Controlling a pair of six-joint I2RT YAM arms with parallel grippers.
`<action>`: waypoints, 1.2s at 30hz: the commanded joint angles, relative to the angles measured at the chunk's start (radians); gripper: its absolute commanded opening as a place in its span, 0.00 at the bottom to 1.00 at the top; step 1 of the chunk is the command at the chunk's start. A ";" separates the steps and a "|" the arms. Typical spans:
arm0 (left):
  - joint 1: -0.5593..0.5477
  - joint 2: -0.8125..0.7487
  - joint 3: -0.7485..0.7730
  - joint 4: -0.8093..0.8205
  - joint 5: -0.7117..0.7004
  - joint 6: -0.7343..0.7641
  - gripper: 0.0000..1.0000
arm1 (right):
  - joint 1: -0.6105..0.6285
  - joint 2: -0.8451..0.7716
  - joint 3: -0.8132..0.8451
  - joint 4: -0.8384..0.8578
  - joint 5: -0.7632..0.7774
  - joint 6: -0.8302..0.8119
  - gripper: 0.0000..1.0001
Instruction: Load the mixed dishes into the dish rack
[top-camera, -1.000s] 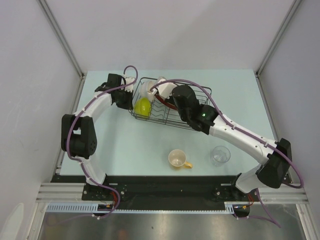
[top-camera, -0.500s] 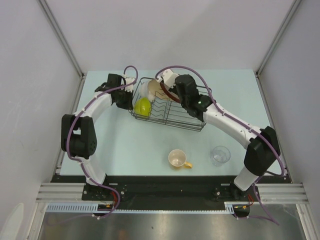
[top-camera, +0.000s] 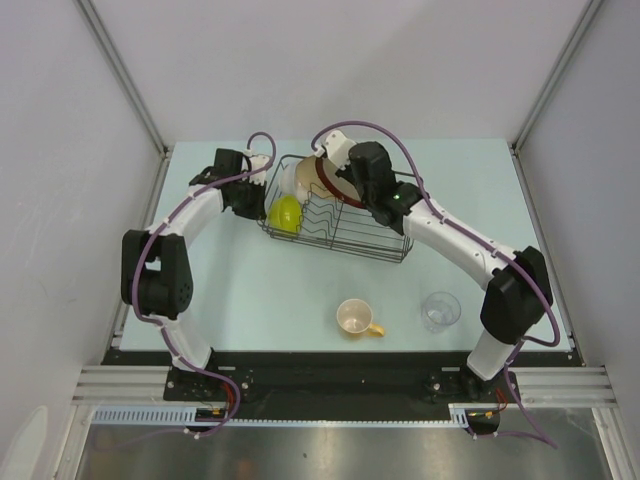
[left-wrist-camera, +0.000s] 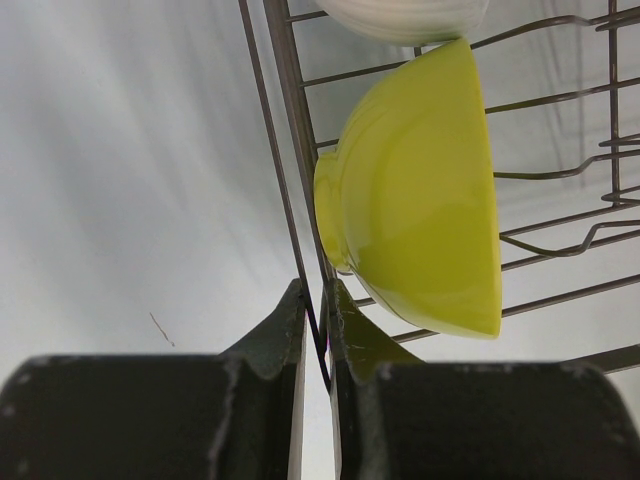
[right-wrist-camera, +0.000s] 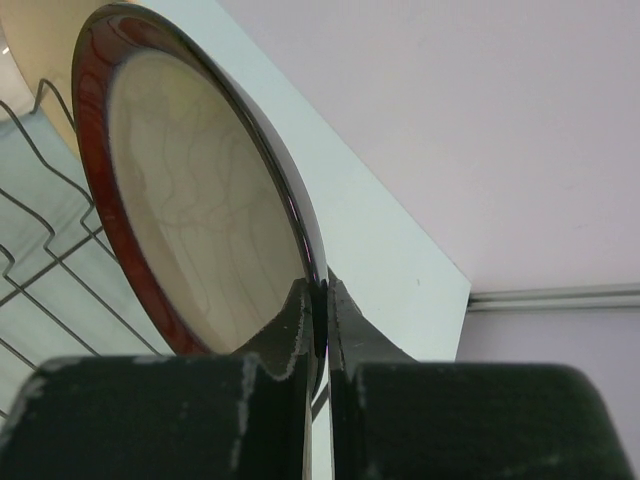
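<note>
The black wire dish rack (top-camera: 372, 228) stands at the back of the table. My left gripper (top-camera: 260, 196) is shut on a wire of its left wall (left-wrist-camera: 290, 120), as the left wrist view (left-wrist-camera: 318, 300) shows. Inside, the lime-green bowl (top-camera: 285, 213) (left-wrist-camera: 420, 200) stands on edge beside the white bowl (top-camera: 290, 180) (left-wrist-camera: 400, 15). My right gripper (top-camera: 336, 167) (right-wrist-camera: 322, 290) is shut on the rim of the dark-red-rimmed tan plate (top-camera: 324, 186) (right-wrist-camera: 190, 210), held upright over the rack's middle, toward its back. A beige plate's edge (right-wrist-camera: 35, 40) shows behind it.
The cream cup with a yellow handle (top-camera: 356, 318) lies on the near table beside the small clear glass (top-camera: 440, 310). The rack's prongs (right-wrist-camera: 40, 230) run below the held plate. White walls close in the table on three sides.
My right arm has swung back, carrying the red-rimmed plate toward the rack's back. The left gripper stays on the rack wire.
</note>
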 joint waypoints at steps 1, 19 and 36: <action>-0.005 -0.001 -0.052 -0.127 0.024 0.083 0.09 | 0.001 -0.069 0.095 0.187 0.036 0.006 0.00; -0.006 0.004 -0.049 -0.122 0.021 0.083 0.09 | 0.027 -0.086 0.026 0.175 0.035 0.037 0.00; -0.005 0.022 -0.037 -0.122 0.021 0.080 0.09 | 0.081 -0.144 -0.020 0.155 0.087 -0.009 0.00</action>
